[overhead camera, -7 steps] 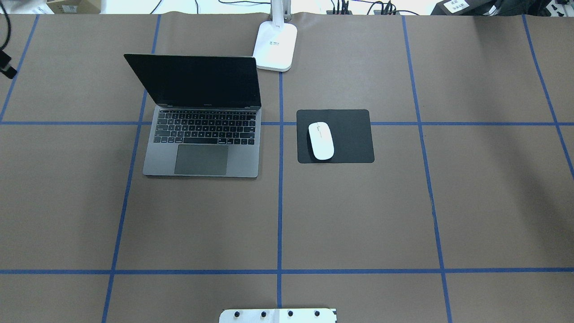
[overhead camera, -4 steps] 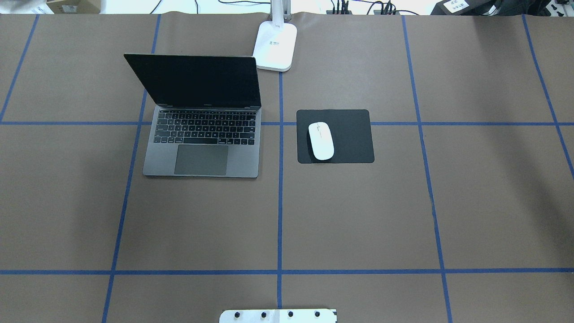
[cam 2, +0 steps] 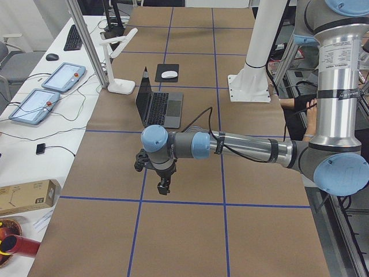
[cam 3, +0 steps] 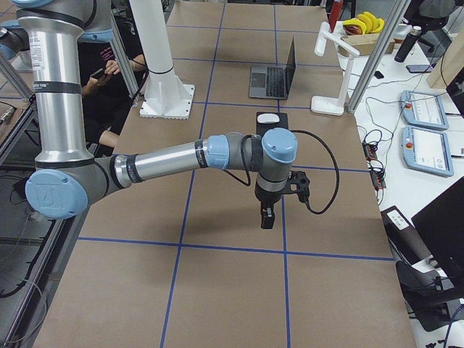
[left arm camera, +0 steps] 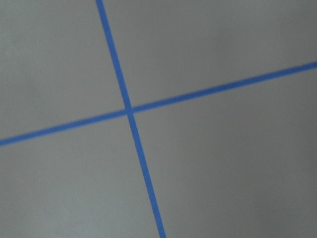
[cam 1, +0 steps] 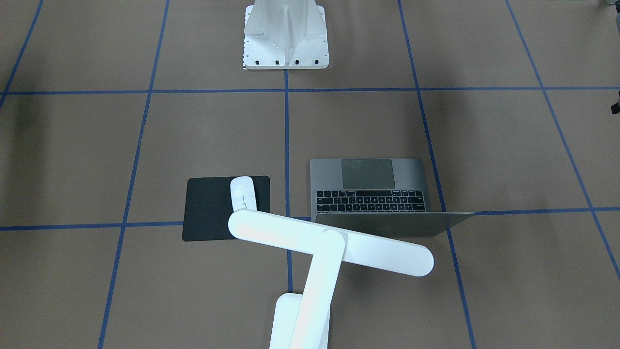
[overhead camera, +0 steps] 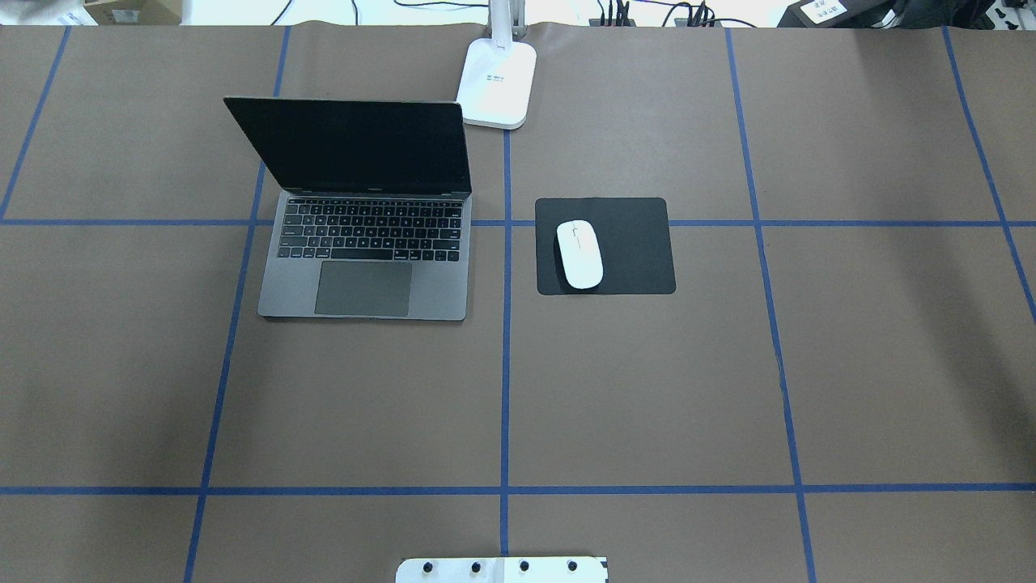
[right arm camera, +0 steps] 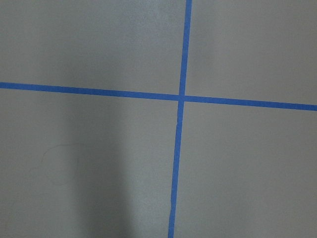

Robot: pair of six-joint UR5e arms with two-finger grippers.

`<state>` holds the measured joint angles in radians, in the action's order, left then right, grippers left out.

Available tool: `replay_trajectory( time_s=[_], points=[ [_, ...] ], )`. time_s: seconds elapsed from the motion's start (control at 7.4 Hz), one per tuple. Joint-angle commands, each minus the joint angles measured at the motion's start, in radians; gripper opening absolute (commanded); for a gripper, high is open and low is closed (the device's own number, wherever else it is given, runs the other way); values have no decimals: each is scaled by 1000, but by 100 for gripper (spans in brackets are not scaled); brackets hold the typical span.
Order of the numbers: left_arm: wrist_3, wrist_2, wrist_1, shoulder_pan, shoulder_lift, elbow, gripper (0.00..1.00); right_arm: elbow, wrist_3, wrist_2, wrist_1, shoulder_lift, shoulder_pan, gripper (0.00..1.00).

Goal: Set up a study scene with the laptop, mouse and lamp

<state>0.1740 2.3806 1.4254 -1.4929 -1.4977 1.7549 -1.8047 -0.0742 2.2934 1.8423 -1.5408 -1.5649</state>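
The left arm (cam 2: 248,149) reaches out low and nearly level over the table (overhead camera: 647,389), forearm stretched away from the elbow, wrist bent so that the left gripper (cam 2: 164,187) hangs straight down above a blue tape line (cam 2: 184,202). It is well apart from everything set out. The right arm (cam 3: 163,161) mirrors it at the other end, forearm flat, the right gripper (cam 3: 267,216) pointing down over bare brown cover. From these side angles I cannot tell whether either pincer is spread or pressed together; nothing can be seen in either one.

The laptop (overhead camera: 356,210) stands open with its screen dark, on the robot's left of the middle tape line. The mouse (overhead camera: 579,254) lies on the left part of a black mat (overhead camera: 635,243), just beside the laptop. The lamp (overhead camera: 497,85) stands at the far edge, behind and between them.

From above only the lamp's base shows; its arm is cut off at the top of the view. From the operators' side the lamp's bar head (cam 1: 329,242) hides one end of the mouse and part of the laptop's lid. The white pedestal (cam 1: 286,39) is cropped in both. The wrist cameras show only tape crossings, the left one blurred.
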Motion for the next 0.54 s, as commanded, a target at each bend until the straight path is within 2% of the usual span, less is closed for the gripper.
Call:
replay_trajectory(
  time_s=[0.0, 0.41],
  points=[
    [4, 5, 9, -9, 37, 11, 100, -1, -1, 3, -5, 1, 0, 100],
    [4, 5, 15, -13, 45, 14, 100, -28, -10, -3, -6, -9, 0, 100]
  ],
)
